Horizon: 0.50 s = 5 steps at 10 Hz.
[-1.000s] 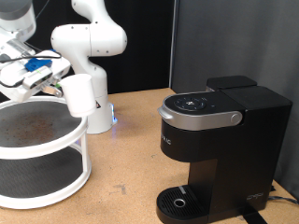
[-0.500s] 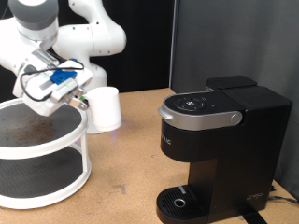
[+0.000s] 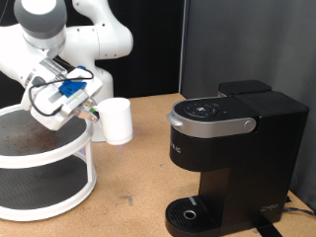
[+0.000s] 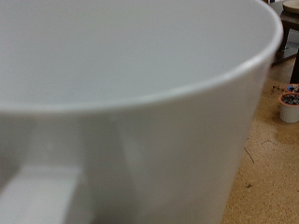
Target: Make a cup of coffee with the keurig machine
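Observation:
My gripper (image 3: 96,112) is shut on the white cup (image 3: 117,120) and holds it upright in the air, just past the right edge of the round white stand, at the exterior view's left. The cup fills the wrist view (image 4: 140,112), with its rim arching across the picture. The black keurig machine (image 3: 229,148) stands at the exterior view's right, with its lid (image 3: 209,114) down and its round drip base (image 3: 188,212) bare. There is a clear gap between the cup and the machine.
A white two-tier round stand (image 3: 87,158) with dark grey shelves stands at the exterior view's left. The arm's white base (image 3: 99,44) is behind it. A small pod (image 4: 291,105) lies on the wooden table in the wrist view. A black curtain forms the backdrop.
My gripper has carried the cup from over the stand towards the exterior view's right and slightly down, closer to the machine. The machine has not moved.

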### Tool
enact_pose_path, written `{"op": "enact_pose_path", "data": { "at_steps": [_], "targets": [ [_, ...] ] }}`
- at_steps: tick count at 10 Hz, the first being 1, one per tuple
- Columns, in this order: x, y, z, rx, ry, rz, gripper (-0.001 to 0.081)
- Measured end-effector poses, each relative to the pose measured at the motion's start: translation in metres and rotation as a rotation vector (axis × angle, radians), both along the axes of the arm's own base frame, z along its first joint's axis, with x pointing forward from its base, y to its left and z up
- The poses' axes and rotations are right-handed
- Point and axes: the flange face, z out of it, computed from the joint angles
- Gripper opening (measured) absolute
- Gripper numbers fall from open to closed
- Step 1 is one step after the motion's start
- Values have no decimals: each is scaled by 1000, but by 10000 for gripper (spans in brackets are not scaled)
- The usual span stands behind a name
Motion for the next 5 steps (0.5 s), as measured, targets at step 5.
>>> {"op": "enact_pose_path", "data": {
  "at_steps": [5],
  "targets": [
    [21, 30, -40, -88, 67, -40, 71]
  ]
}}
